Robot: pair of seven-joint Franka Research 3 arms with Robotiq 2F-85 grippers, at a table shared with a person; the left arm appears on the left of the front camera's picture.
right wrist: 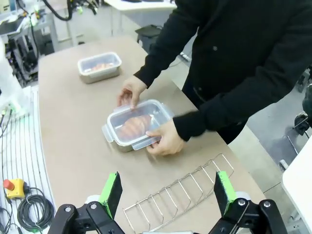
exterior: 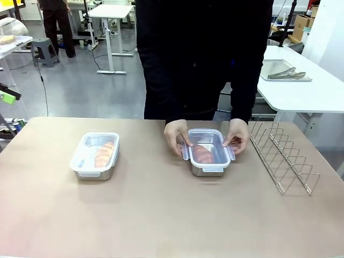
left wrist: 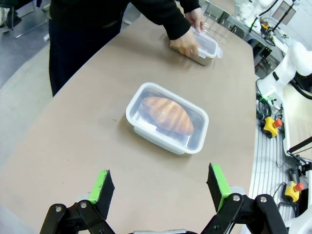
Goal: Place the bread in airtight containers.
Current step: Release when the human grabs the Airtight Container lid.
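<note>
Tan tabletop (exterior: 161,215) carries both steel containers. Left container (exterior: 95,156) sits lidded over a croissant (exterior: 105,153). Right container (exterior: 208,152), croissant (exterior: 203,153) inside, has the person's hands (exterior: 176,136) pressing its lid, seemingly not fully latched. Wire rack (exterior: 284,156) stands beside. Left gripper (left wrist: 161,187) and right gripper (right wrist: 168,192) hover spread, empty.

Two croissants (exterior: 105,153), two containers (exterior: 94,156), one rack (exterior: 283,156).

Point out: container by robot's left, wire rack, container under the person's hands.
left container (exterior: 95,156), front view, middle of clear lid
wire rack (exterior: 283,157), front view, middle wires
held container (exterior: 207,152), front view, middle of clear lid
</note>
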